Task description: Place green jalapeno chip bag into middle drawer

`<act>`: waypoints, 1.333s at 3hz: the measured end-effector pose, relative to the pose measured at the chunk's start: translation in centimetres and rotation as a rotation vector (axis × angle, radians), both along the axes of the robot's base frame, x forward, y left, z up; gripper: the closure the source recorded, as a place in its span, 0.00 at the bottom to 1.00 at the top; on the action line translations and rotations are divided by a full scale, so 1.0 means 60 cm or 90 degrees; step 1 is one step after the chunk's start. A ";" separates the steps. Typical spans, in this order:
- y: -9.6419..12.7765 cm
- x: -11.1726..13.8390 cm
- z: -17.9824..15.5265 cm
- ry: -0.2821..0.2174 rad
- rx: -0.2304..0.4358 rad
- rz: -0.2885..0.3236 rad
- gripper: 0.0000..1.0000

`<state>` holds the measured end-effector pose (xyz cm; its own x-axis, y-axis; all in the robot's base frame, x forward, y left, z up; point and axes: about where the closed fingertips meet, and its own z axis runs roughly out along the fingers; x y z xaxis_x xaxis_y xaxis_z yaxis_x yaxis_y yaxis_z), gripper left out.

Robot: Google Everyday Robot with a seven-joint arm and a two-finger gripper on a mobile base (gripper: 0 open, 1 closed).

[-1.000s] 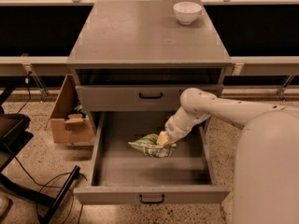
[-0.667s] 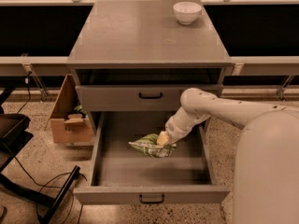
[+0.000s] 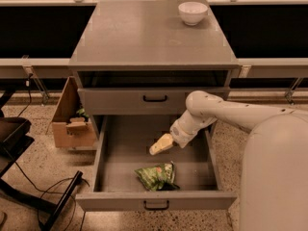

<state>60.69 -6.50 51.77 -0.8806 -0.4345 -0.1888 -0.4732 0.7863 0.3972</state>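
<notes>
The green jalapeno chip bag (image 3: 155,175) lies crumpled on the grey floor of the open middle drawer (image 3: 122,150), near its front wall and slightly right of centre. My gripper (image 3: 159,147) hangs over the drawer's middle, above and behind the bag, and does not touch it. It is open and empty. My white arm reaches in from the right.
The upper drawer front (image 3: 154,100) with its black handle is closed above. A white bowl (image 3: 192,12) stands at the back right of the cabinet top (image 3: 144,37). A cardboard box (image 3: 72,126) sits on the floor to the left, with black furniture legs and cables (image 3: 43,196) nearby.
The bag was in my gripper low in the drawer. Now it lies free near the drawer's front, and my gripper has opened and barely moved.
</notes>
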 end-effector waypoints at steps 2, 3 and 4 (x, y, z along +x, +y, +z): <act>-0.003 -0.061 0.083 -0.001 -0.035 0.055 0.00; -0.004 -0.159 0.217 0.022 -0.109 0.152 0.00; -0.043 -0.240 0.354 0.027 -0.163 0.167 0.00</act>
